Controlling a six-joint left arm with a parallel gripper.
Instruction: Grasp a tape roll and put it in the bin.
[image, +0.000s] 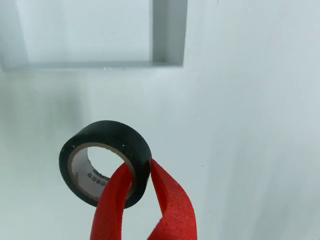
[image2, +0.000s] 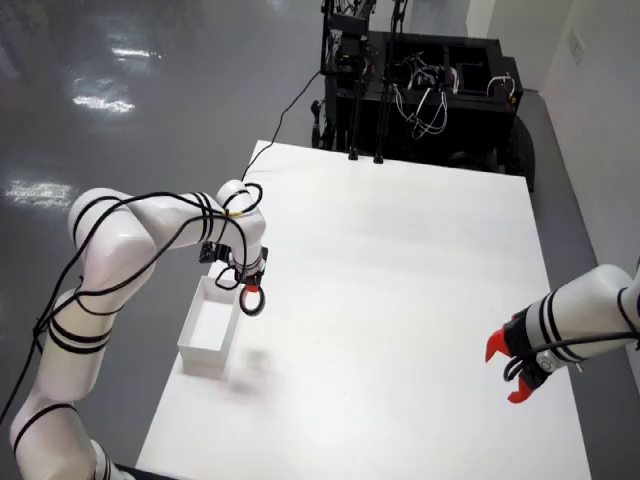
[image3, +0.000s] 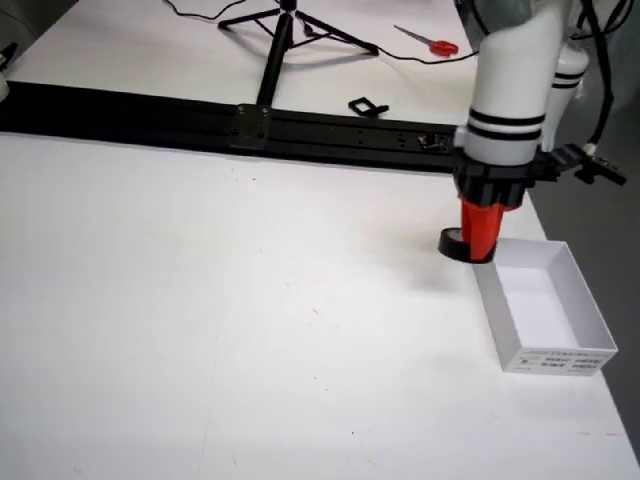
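My gripper (image: 137, 169) has red fingers (image: 111, 206) shut on the wall of a black tape roll (image: 111, 134) with a brown core. One finger is inside the ring and one outside. The roll hangs above the white table. The white rectangular bin (image: 169, 35) lies ahead at the top of the wrist view. In the overhead view the gripper (image2: 249, 291) holds the roll (image2: 252, 311) just right of the bin (image2: 205, 362). In the side view the gripper (image3: 479, 238) and roll (image3: 449, 245) sit at the bin's (image3: 555, 358) far left corner, outside its rim.
A second white arm with a red gripper (image2: 508, 372) is at the table's right edge in the overhead view. A black rail (image3: 250, 125) runs along the table's far edge in the side view. A black equipment rack (image2: 430, 90) stands beyond the table.
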